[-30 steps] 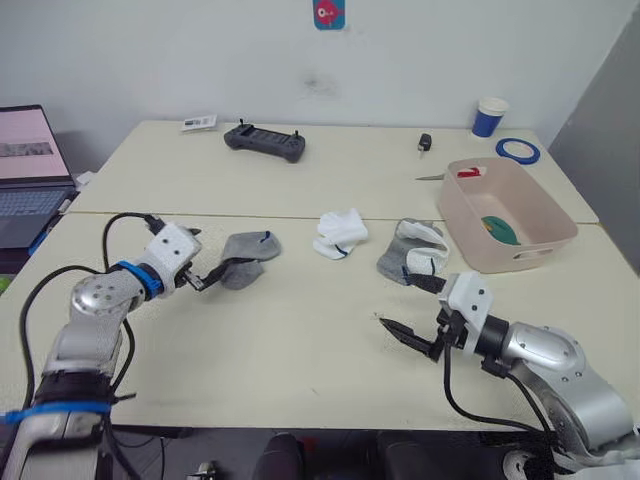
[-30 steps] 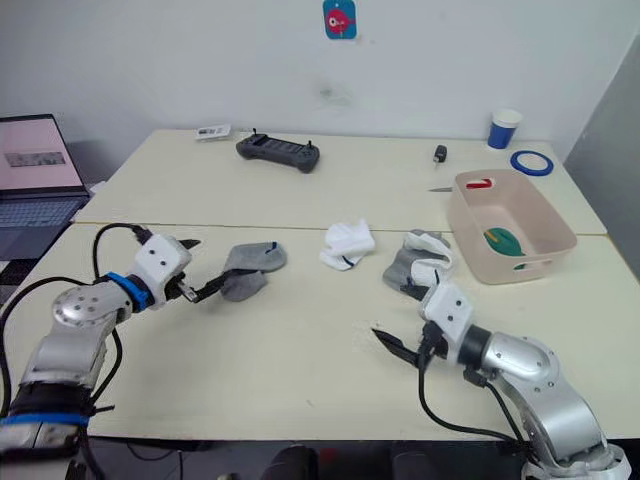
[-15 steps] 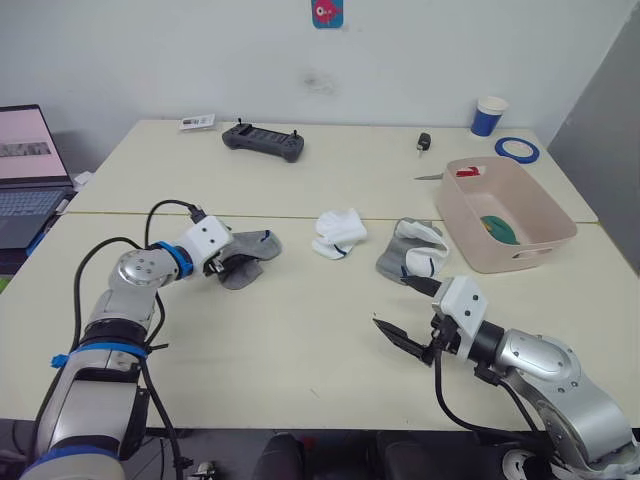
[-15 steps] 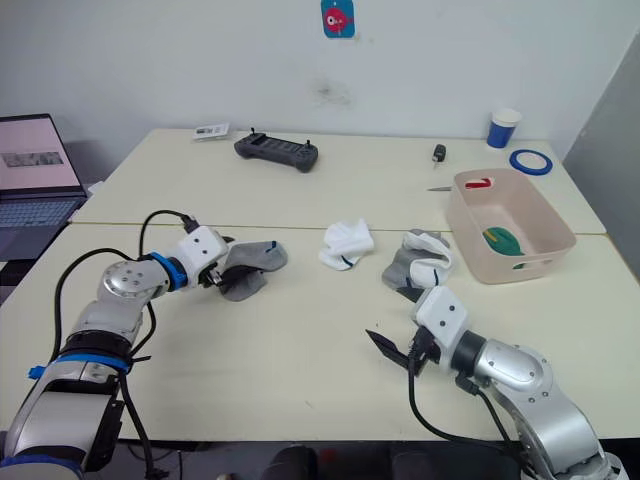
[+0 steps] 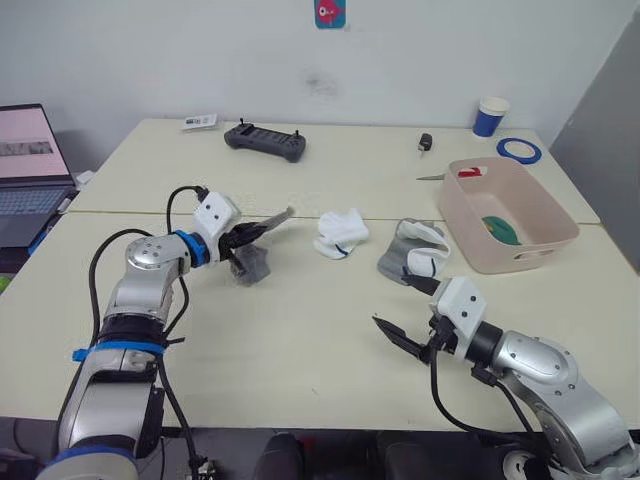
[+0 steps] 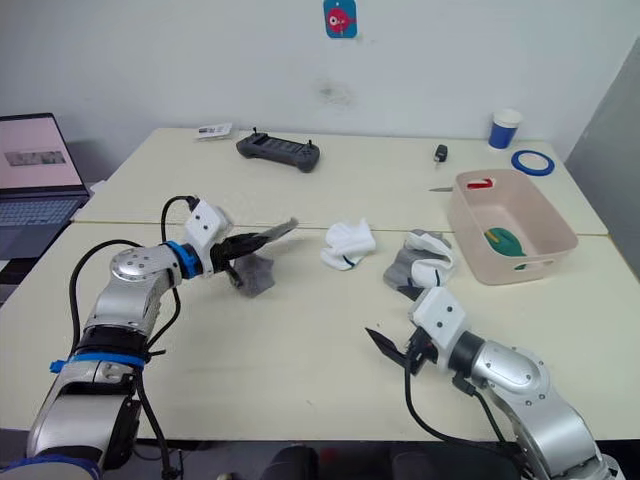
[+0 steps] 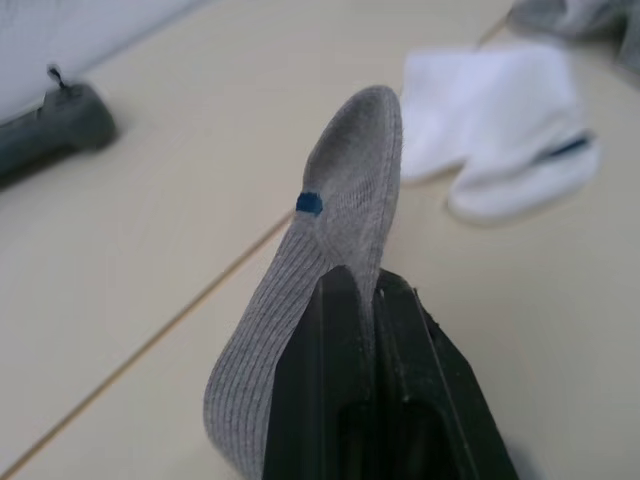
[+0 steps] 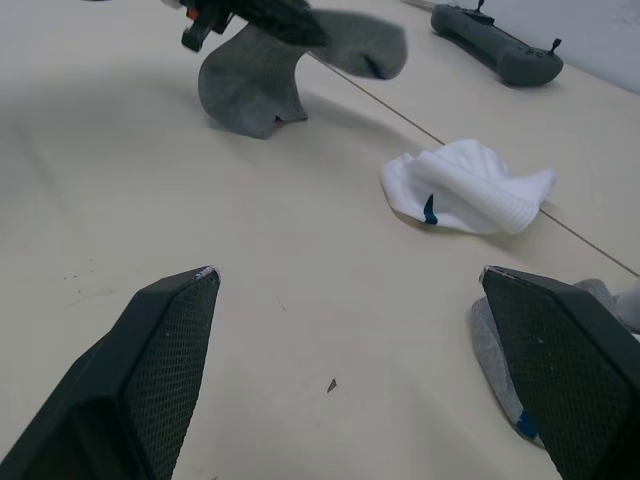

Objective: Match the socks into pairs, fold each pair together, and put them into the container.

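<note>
Right gripper: the right gripper (image 5: 402, 315), fingers spread wide with nothing between them, hovers over bare cream worktop (image 5: 300, 340) near its front edge.
Left gripper: the left gripper (image 6: 262, 237) is clamped on a grey ribbed ankle sock with a blue mark (image 7: 335, 215), one end lifted, the other draped on the worktop.
Middle: a crumpled white sock pile (image 5: 340, 233) lies beside a grey-and-white sock heap (image 5: 412, 251).
Beyond: the pale pink rectangular plastic bin (image 5: 545, 245) holds a green object (image 5: 498, 229); a black handheld controller (image 5: 264, 141) lies far back.
</note>
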Robot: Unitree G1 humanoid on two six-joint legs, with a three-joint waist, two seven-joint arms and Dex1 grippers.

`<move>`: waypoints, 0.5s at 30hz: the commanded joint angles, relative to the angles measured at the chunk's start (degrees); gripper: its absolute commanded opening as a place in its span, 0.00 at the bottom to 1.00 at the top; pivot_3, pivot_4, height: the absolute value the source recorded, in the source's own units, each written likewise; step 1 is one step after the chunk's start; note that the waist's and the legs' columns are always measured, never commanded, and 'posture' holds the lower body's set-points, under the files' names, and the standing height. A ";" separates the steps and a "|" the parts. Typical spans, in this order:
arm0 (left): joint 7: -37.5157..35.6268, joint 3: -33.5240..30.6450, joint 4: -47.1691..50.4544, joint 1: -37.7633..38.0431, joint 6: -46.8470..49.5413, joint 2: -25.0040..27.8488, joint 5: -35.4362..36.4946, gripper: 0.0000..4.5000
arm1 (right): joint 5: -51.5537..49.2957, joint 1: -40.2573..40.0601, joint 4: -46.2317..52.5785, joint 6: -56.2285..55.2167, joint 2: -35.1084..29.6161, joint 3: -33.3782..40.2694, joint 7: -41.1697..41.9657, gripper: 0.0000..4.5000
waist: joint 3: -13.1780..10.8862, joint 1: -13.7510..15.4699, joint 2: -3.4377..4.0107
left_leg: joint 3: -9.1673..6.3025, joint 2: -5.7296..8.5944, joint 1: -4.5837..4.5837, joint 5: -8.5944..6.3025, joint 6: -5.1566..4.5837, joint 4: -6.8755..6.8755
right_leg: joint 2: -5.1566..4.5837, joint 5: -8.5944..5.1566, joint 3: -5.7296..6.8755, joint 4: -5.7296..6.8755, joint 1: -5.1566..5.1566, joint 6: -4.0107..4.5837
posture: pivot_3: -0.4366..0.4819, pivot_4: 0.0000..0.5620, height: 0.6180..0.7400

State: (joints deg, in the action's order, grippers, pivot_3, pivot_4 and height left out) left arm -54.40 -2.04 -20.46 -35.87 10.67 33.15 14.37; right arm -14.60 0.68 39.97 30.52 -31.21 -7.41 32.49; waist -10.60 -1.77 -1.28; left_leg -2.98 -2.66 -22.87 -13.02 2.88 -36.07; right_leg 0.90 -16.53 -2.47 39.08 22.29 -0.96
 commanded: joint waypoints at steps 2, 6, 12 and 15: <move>4.06 -2.01 22.44 3.77 18.81 -4.03 13.71 0.01 | -1.25 -1.44 1.61 -1.08 -2.41 3.39 1.91 1.00 | 0.00 0.01 0.00 | -0.02 -0.01 0.00 0.00 0.00 0.00 | 0.00 0.00 0.00 0.00 -0.01 0.00 | 0.48 0.27 1.00; 15.88 -6.35 35.36 5.17 32.55 -11.49 26.70 0.01 | -2.52 -3.17 1.23 -1.16 -5.51 7.69 3.96 1.00 | -0.01 0.11 -0.02 | -0.08 0.01 0.01 0.00 0.00 -0.05 | -0.01 0.02 0.02 0.01 -0.05 -0.06 | 0.48 0.27 1.00; 36.39 -14.33 42.43 13.75 35.82 -23.72 33.93 0.01 | -2.87 -2.41 -0.14 -1.62 -6.90 8.89 5.05 1.00 | 0.01 -0.41 0.01 | 0.03 0.02 0.33 0.00 -0.01 -0.05 | 0.02 0.09 -0.15 0.02 -0.27 -0.16 | 0.48 0.27 1.00; 40.05 -14.90 40.54 21.50 32.46 -26.55 30.67 0.01 | -2.24 -0.90 -0.76 -1.85 -5.92 6.81 4.87 1.00 | 0.01 -0.41 0.03 | 0.01 0.01 0.39 0.01 0.00 -0.01 | 0.05 0.08 -0.17 0.02 -0.28 -0.15 | 0.48 0.27 1.00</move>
State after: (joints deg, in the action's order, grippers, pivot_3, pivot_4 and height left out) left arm -16.31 -16.01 19.67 -15.75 45.60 7.12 46.58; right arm -16.92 -1.24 38.16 30.23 -37.61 0.05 37.35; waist -10.58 -2.18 -1.26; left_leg -3.00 -2.65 -22.50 -13.02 2.88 -36.09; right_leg 0.96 -16.44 -2.62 39.10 22.03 -1.12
